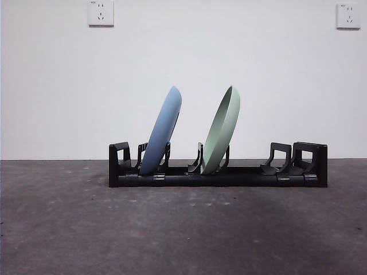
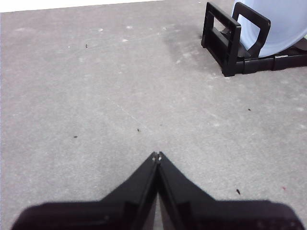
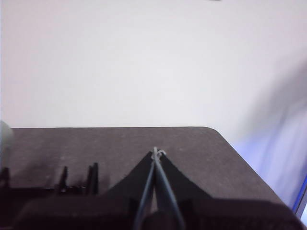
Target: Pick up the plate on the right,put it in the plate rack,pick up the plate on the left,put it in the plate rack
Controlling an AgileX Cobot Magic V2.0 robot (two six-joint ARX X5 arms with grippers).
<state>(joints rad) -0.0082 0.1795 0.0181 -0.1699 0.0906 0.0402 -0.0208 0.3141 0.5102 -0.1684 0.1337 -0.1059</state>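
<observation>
We see the black plate rack (image 1: 218, 175) on the grey table (image 1: 183, 235), a blue plate (image 1: 161, 133) and a green plate (image 1: 222, 132) leaning in neighbouring slots. The left gripper (image 2: 157, 155) hangs over bare table near the rack's end, jaws pressed together, empty. The right gripper (image 3: 156, 152), blurred, seems closed too.

The plate rack (image 1: 218, 177) sits on the tabletop (image 1: 183, 235), running left to right, with a wall (image 1: 183, 69) behind it. Two plates stand in it on edge, both tilted to the right. The left plate (image 1: 162, 130) rests between prongs near the rack's left end; the right plate (image 1: 222, 130) stands near the middle. The prongs toward the right end (image 1: 281, 156) hold nothing. Two wall sockets (image 1: 101, 12) sit high on the wall, one left, one right.
</observation>
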